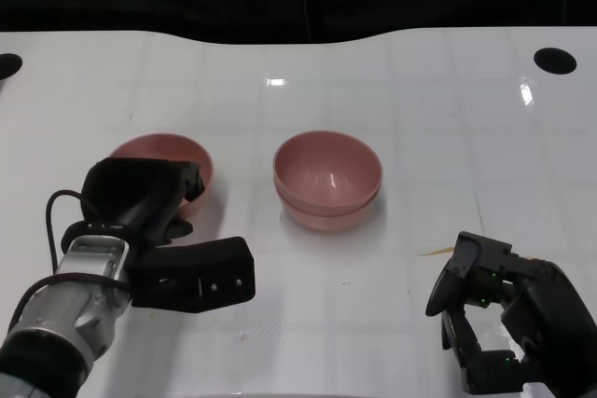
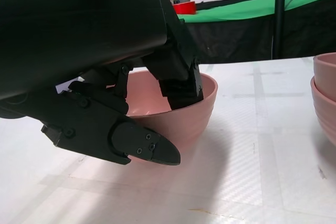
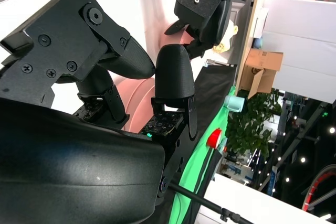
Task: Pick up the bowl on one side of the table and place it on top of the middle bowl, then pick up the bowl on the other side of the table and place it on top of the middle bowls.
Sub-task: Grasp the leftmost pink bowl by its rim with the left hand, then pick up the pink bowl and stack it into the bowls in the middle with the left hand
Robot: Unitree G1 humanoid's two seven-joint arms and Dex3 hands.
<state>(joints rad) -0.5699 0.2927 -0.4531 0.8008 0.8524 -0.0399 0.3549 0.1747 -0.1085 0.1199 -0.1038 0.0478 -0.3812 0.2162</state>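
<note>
Two pink bowls sit nested as one stack (image 1: 326, 172) at the table's middle; the left wrist view catches their edge (image 2: 325, 95). A third pink bowl (image 1: 154, 148) stands on the table to the left. My left hand (image 1: 140, 202) covers its near rim. The fingers (image 2: 181, 85) reach over the rim into the bowl (image 2: 197, 111), while the thumb (image 1: 201, 272) lies on the near side, apart from the wall. My right hand (image 1: 499, 323) hovers low at the near right, well short of the stack, its fingers (image 3: 170, 72) bent and closed with nothing in them.
The white table (image 1: 420, 109) has a round black hole at the far right (image 1: 555, 60) and another at the far left edge (image 1: 6, 65). A thin tan sliver (image 1: 437, 251) lies between the stack and my right hand. Dark cloth backs the far edge.
</note>
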